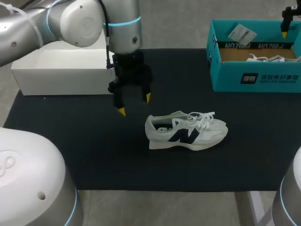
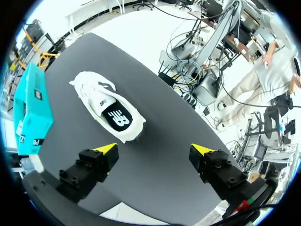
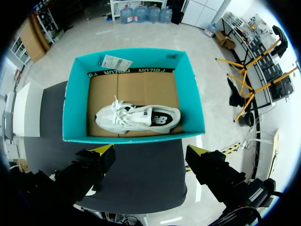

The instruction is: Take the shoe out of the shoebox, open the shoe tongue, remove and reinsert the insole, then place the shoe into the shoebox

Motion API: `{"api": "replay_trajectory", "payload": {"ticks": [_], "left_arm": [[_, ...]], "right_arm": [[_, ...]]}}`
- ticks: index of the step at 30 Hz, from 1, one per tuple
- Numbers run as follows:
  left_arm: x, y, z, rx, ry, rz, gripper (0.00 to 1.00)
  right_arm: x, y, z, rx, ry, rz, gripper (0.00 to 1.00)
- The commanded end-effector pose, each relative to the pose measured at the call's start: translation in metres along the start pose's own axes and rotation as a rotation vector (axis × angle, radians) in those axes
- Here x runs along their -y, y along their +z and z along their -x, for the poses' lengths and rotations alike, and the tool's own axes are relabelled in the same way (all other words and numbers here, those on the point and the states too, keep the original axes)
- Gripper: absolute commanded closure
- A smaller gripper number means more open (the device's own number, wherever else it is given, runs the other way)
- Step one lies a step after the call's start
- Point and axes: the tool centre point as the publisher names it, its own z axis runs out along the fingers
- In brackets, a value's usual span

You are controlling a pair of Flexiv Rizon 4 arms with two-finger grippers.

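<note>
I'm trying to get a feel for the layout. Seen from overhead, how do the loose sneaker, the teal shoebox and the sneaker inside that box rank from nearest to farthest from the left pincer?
Measured from the left pincer in the head view:
1. Loose sneaker: close by, just to the pincer's right.
2. Teal shoebox: well off to the right, at the back.
3. Boxed sneaker: inside the shoebox, toward its right end.

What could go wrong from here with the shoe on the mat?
The shoe stands free on the mat with the open left gripper off its heel end; a one-sided push may slide or tip it.
Its loose laces lie over the tongue and may snag a finger.
The shoebox below the right gripper already holds another shoe, so room may be tight.
</note>
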Motion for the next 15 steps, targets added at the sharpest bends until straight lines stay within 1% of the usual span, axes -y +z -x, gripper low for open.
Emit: {"api": "replay_trajectory", "payload": {"ticks": [1,4,5,15], "left_arm": [[-0.003,-0.006,-0.017,0.232,-0.090,-0.004,0.00],[0.001,-0.012,-0.026,0.263,-0.067,0.053,0.00],[0.004,-0.014,-0.028,0.258,-0.015,0.100,0.00],[0.004,-0.014,-0.028,0.258,-0.015,0.100,0.00]], "right_arm": [[0.001,0.000,0.000,0.000,0.000,0.002,0.00],[0.001,0.000,0.000,0.000,0.000,0.002,0.00],[0.001,0.000,0.000,0.000,0.000,0.002,0.00],[0.001,0.000,0.000,0.000,0.000,0.002,0.00]]}}
